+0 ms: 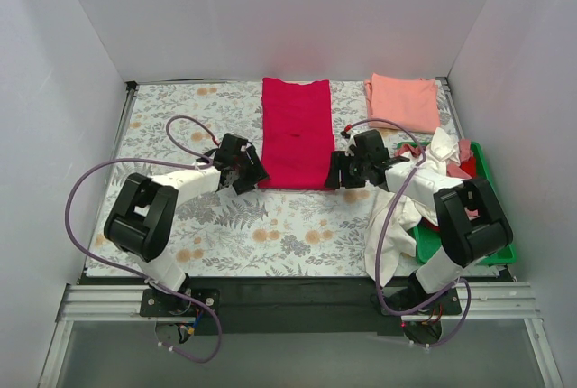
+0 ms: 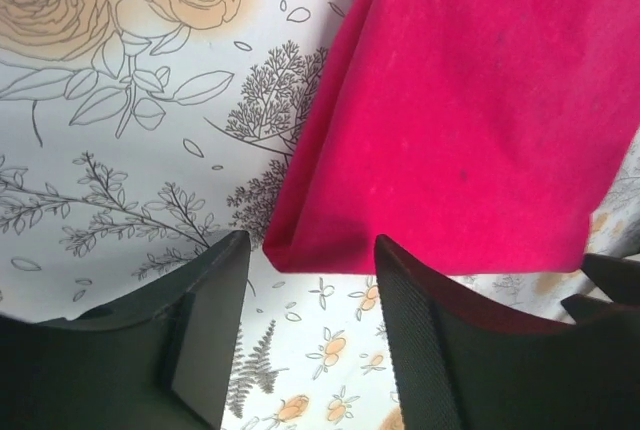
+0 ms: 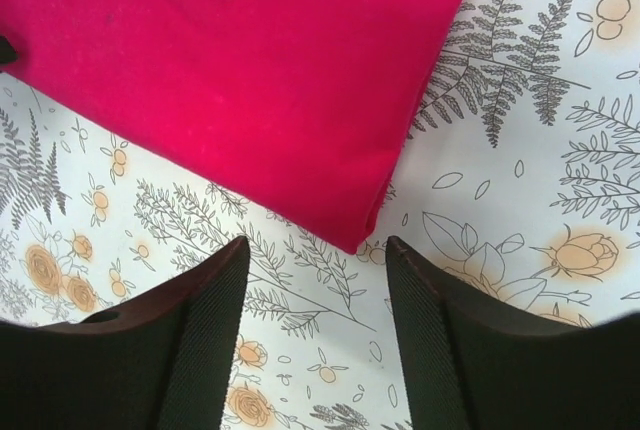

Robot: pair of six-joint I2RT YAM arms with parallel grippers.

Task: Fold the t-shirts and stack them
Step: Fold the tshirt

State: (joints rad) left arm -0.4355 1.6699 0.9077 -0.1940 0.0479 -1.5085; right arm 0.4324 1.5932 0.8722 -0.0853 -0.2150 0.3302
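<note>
Top external view: left claw (image 1: 256, 174) and right claw (image 1: 339, 171), both spread wide and empty, flank the near corners of the crimson t-shirt (image 1: 296, 131), a long strip on the desk (image 1: 270, 235), likely needing another fold. Right of it, unfolded shirts heap the green tray (image 1: 483, 161); beyond, the salmon t-shirt (image 1: 403, 101) lies folded. Nothing stacked; no writing readable

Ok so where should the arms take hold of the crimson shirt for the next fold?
Probably its two near corners, left end effector and right end effector each sliding in low from the near side. The crimson shirt lies flat as a long strip, those corners just ahead of the open jaws.
</note>
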